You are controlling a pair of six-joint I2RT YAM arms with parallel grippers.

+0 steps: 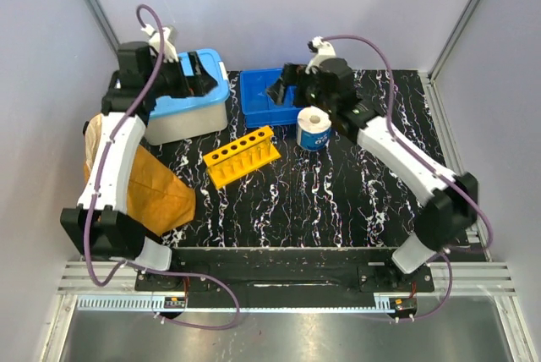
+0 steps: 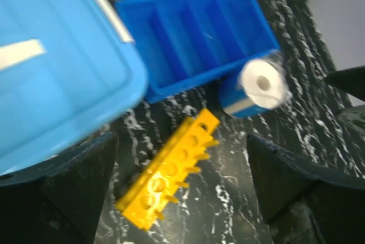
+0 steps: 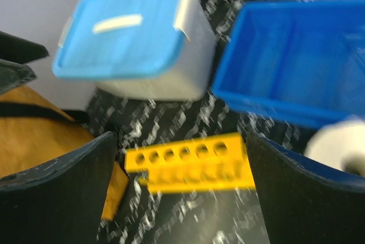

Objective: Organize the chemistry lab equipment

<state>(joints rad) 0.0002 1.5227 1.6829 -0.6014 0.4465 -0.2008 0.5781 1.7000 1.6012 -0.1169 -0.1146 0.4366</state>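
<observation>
Top external, entry one: yellow rack (image 1: 242, 156), one unit, lying on the surface (image 1: 338, 201) with its six holes facing up and nothing in them that I can see. It sits in front of the blue open bin (image 1: 258, 95), between the lidded box (image 1: 190, 104) and the paper roll (image 1: 314, 128).

CHECKER: Tools?

ME: Left tool (image 1: 196, 74): spread wide, carrying nothing, hanging over the lidded box. Right tool (image 1: 283, 90): spread wide, carrying nothing, over the open bin. Both wrist views look down between bare fingers onto the rack.

CHECKER: Tubes, goggles?

ME: Not found in any view. The open bin looks bare as far as I can see into it. The box lid hides whatever is inside.

CHECKER: Hazards, as you judge them?

ME: Three.
- One: both arms point at the same rack, so if I send both down together they may knock into each other.
- Two: the roll stands just beside the rack's far end, and a finger coming in on that side could bump it and send it rolling.
- Three: the rack looks light and long. Pinched near one end, it would likely swing or skid on the slick surface toward the tan bag (image 1: 156, 193).

The wrist views are blurred as well, so I would line up from above.
</observation>
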